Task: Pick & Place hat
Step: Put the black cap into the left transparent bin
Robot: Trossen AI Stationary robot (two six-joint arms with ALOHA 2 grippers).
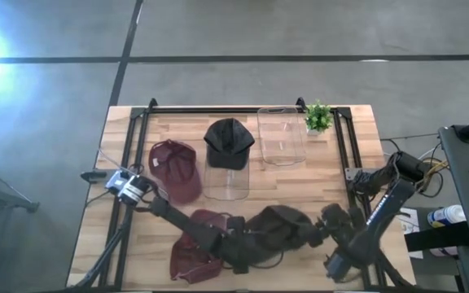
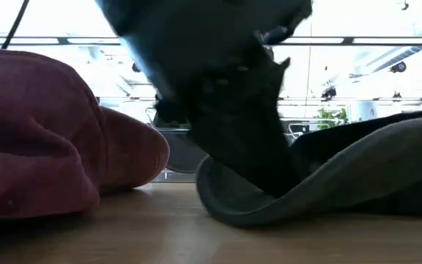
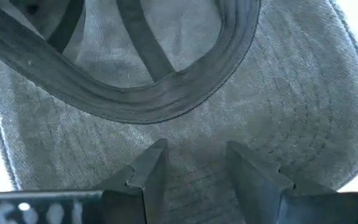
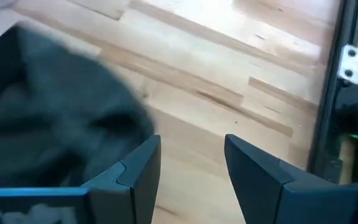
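On the left of the table [image 1: 357, 130], a maroon cap [image 1: 175, 168] is lying near the back, and a second maroon cap [image 1: 192, 248] is lying at the front edge. The left gripper [image 1: 243, 244] is reaching low across the front. In its wrist view, its jaws are standing apart, one on each side of the stitched brim of the grey cap [image 3: 185, 124]. They are not pressing on the brim, so it is holding nothing.

The grey cap [image 1: 279, 224] is sitting in the middle of the front part of the table, between the two grippers. I judge it as light and soft: the cloth crown will fold under a grip, while the brim looks stiffer (the curved edge is keeping its shape in the low view). So the brim is probably the better place to take hold.

Behind it, a black cap [image 1: 229, 140] is resting on a clear container [image 1: 227, 181], and an empty clear container [image 1: 281, 134] is standing to the right of it, next to a small green plant [image 1: 317, 117].

The right gripper [image 1: 330, 221] is moving just beside the grey cap, with its jaws open over bare wood and holding nothing.

The table is pale wood planks with a black frame, smooth and dry looking. Around it a grey concrete floor [image 1: 300, 32] is showing.
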